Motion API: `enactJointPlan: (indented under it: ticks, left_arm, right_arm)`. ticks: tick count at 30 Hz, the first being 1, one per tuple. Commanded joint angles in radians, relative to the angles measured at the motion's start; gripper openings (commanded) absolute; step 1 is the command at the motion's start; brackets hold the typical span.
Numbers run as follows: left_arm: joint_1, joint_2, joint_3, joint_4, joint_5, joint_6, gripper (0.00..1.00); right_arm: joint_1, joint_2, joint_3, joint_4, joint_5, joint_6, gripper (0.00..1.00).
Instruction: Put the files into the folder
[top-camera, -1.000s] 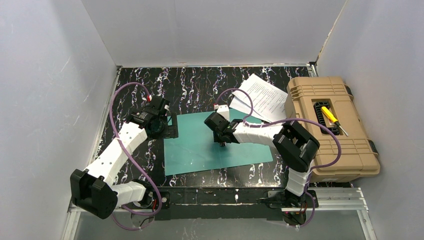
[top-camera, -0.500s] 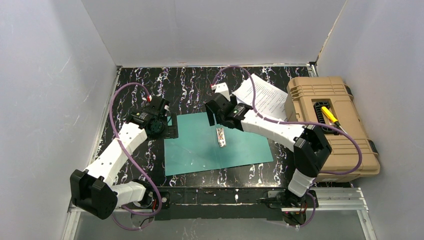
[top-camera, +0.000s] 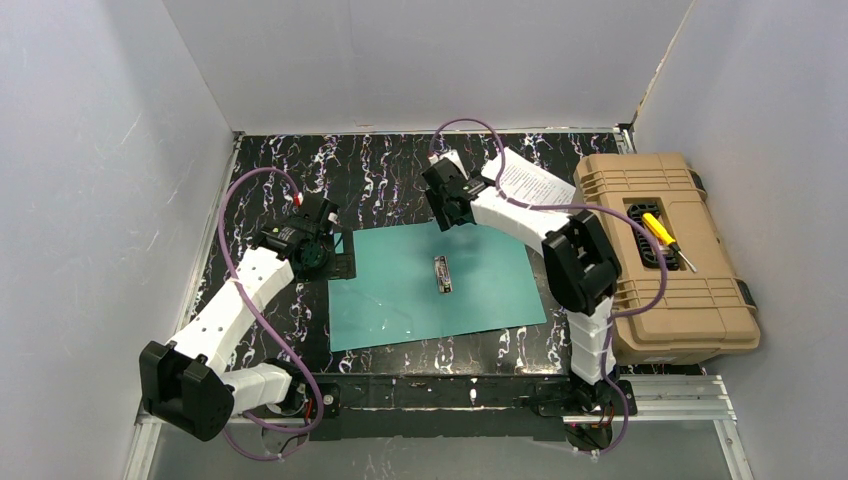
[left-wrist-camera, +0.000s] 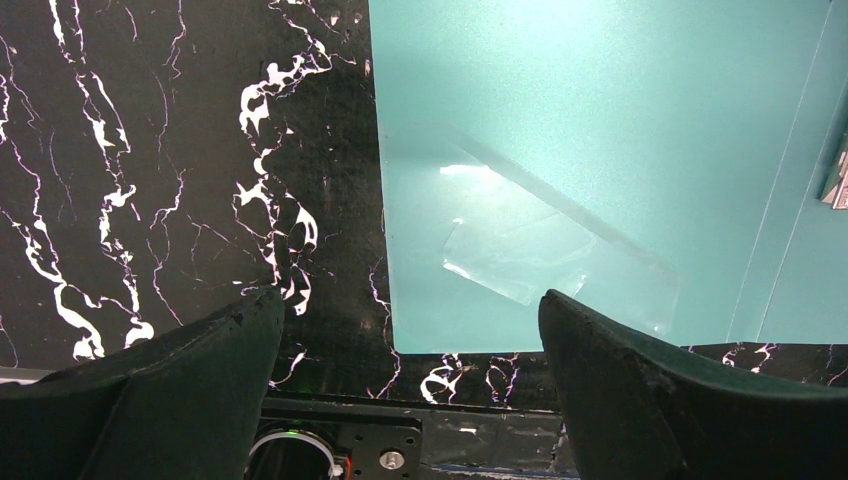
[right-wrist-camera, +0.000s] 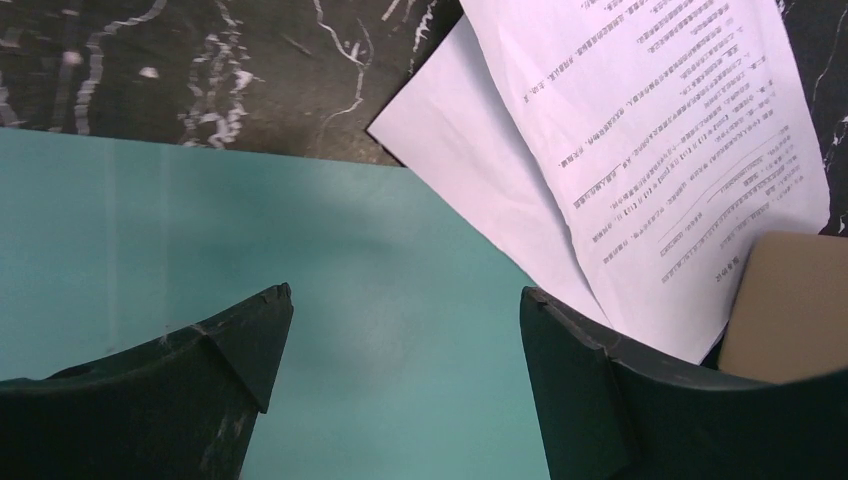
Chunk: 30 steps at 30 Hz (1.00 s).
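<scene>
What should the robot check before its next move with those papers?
1. The folder lies open and flat: ok.
2. The right hand is open and empty: ok.
3. The files are in the right hand's view, beside the toolbox: ok.
4. The files are inside the folder: not ok, only a corner overlaps its edge.
5. The clip is ready to take sheets: cannot tell.
6. The left hand is open, away from the files: ok.

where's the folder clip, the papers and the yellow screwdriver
folder clip (top-camera: 441, 274), top external view, middle of the metal strip
papers (right-wrist-camera: 660, 150), right wrist view, printed face of the top sheet
yellow screwdriver (top-camera: 657, 228), top external view, its handle
</scene>
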Motion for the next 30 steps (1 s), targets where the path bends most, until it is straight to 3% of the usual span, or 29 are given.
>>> enactJointPlan:
  ticks: [1, 19, 30]
  left_arm:
    - [0.003, -0.018, -0.009, -0.01, -0.004, 0.005, 0.98]
    - [0.004, 0.024, -0.008, -0.008, 0.003, 0.013, 0.98]
    - [0.004, 0.024, -0.009, -0.008, -0.001, 0.014, 0.98]
  right_arm:
    - [-0.059, 0.071, 0.094, 0.023, -0.033, -0.075, 0.89]
    - [-0.173, 0.306, 0.283, 0.068, 0.025, -0.121, 0.71]
    - [-0.178, 0.326, 0.26, 0.108, 0.128, -0.127, 0.59]
